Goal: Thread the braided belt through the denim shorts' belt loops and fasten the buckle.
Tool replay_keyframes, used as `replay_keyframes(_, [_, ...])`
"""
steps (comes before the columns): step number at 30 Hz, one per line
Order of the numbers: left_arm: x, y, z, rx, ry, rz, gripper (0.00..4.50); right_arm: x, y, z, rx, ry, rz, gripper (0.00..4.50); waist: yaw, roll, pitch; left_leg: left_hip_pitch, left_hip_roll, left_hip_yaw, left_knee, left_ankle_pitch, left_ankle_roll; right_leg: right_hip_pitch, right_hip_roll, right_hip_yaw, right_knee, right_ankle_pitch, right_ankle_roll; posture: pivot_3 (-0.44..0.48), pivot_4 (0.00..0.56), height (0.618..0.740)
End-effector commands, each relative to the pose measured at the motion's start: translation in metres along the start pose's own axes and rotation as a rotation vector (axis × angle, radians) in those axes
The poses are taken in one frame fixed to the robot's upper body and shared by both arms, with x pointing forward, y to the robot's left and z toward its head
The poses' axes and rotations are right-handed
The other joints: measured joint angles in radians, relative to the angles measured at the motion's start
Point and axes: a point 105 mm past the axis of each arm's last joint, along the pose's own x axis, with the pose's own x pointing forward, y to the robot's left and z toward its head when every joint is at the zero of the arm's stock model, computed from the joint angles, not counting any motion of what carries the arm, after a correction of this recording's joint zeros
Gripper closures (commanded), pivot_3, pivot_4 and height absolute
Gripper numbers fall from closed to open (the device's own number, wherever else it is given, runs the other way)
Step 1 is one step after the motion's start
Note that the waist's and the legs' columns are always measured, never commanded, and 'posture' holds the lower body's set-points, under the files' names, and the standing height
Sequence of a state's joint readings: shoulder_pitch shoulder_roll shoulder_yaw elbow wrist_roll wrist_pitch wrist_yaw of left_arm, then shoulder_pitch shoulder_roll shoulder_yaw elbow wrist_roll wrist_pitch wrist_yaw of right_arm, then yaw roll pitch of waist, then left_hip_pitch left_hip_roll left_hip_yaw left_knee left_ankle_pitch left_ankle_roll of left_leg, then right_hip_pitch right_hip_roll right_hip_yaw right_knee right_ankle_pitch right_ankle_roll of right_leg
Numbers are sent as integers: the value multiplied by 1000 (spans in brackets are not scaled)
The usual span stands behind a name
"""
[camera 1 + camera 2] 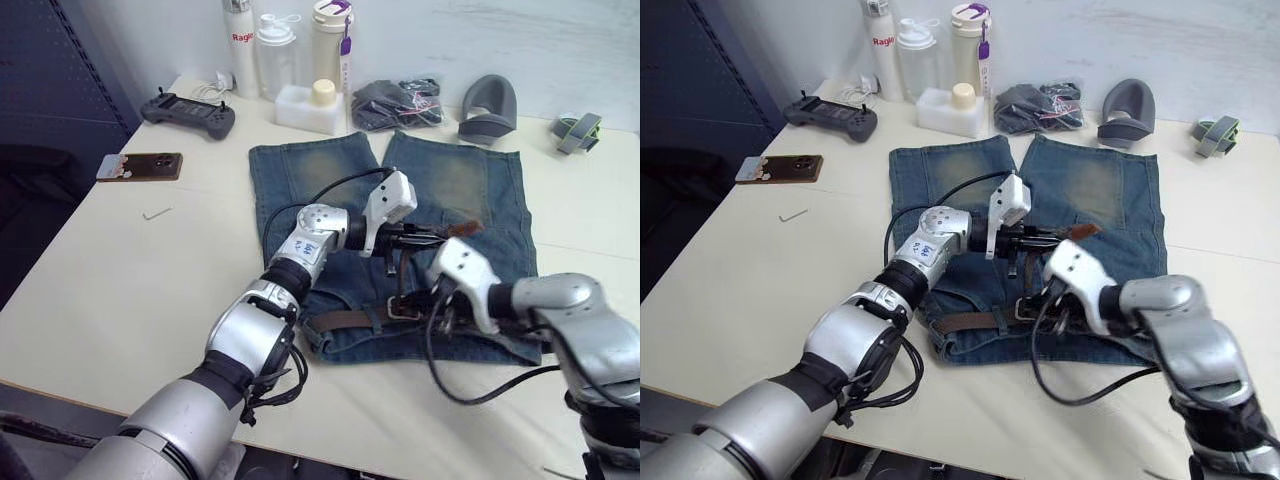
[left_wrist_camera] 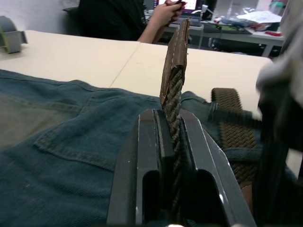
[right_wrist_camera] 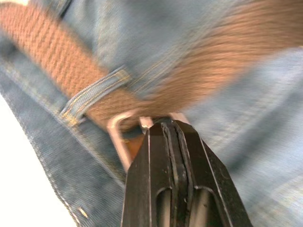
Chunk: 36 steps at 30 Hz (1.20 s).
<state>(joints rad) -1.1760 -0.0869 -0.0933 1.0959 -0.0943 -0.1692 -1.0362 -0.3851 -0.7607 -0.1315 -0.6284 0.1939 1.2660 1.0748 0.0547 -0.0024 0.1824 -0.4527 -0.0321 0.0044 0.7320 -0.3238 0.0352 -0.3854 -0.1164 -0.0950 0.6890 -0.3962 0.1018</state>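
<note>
The denim shorts (image 1: 300,180) lie flat on the table with the waistband toward me. The braided belt (image 1: 345,320) runs along the waistband and passes under a belt loop (image 3: 94,92). My left gripper (image 2: 173,116) is shut on the belt's free end and holds it above the shorts. The tan leather tip (image 1: 463,229) sticks out past the fingers. My right gripper (image 3: 163,124) is down at the waistband, shut, with its fingertips pinched on the frame of the metal buckle (image 3: 118,137). The buckle (image 1: 403,310) sits at the middle of the waistband.
Along the far edge stand bottles (image 1: 277,50), a white container (image 1: 310,105), a dark grey cloth bundle (image 1: 398,102), a grey padded object (image 1: 488,105) and a strap roll (image 1: 575,130). A controller (image 1: 188,112), a phone (image 1: 140,166) and a small hex key (image 1: 156,213) lie at left.
</note>
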Motion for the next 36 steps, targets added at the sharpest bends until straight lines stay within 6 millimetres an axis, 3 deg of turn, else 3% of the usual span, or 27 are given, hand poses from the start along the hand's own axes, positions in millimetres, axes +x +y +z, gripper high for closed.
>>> replay_keyframes(1, [2,-1,7,101,7,-1,4500,-14,0,7,-15,-20,-37,4450,-1,0,0,-4,0,0,0,1,1,-4,0,0,1,0,0,0,150,656])
replay_keyframes(4, [0,-6,1,161,49,-30,4500,-22,-4,9,-26,-27,-75,3534,-1,0,1,-7,0,1,-1,5,1,-7,0,-2,4,0,0,0,150,656])
replay_keyframes(7, [-4,-7,-3,242,95,-43,4500,-29,-8,10,-83,-6,-135,2173,-1,1,1,-7,-1,1,-1,7,1,-8,-1,-3,4,0,0,0,150,656])
replay_keyframes(10, [-13,-9,-6,329,152,-73,4500,-33,-1,8,-352,78,-163,666,-1,0,2,-6,-4,0,-2,11,2,-8,-4,-3,7,0,0,0,150,656])
replay_keyframes(11, [-17,-11,-8,365,175,-107,4500,-31,12,6,-431,93,-115,289,-1,0,2,-6,-4,0,-2,11,1,-7,-4,-3,7,0,0,0,150,656])
replay_keyframes(14, [-28,-15,-11,415,221,-171,4500,-25,36,2,-530,77,-53,289,-4,-1,3,-5,-5,0,-3,12,0,-7,-4,-3,9,0,0,0,150,656])
replay_keyframes(16, [-34,-14,-14,460,272,-195,4500,-19,39,-7,-604,96,-75,289,-2,-2,3,-5,-5,-1,-2,13,0,-7,-5,-4,10,0,0,0,150,656])
replay_keyframes(21, [-40,-15,-20,544,347,-246,4500,-3,20,-19,-660,94,-244,289,-2,-2,3,-5,-9,-1,-2,16,1,-7,-9,-4,11,2,2,0,150,656])
replay_keyframes(28, [-38,-16,-25,647,405,-284,4500,13,11,-23,-731,48,-345,289,-1,-3,4,-7,-13,-4,0,18,3,-7,-13,-6,12,3,4,0,150,656])
replay_keyframes(32, [-43,-8,-29,709,478,-281,4500,17,14,-26,-732,39,-333,2001,-5,-5,5,-7,-13,-4,0,19,3,-8,-13,-6,16,3,4,0,150,656])
replay_keyframes(36, [-50,-1,-30,722,510,-259,4500,12,13,-25,-729,27,-341,4036,-7,-5,5,-6,-13,-4,0,20,3,-8,-13,-6,17,3,4,0,150,656])
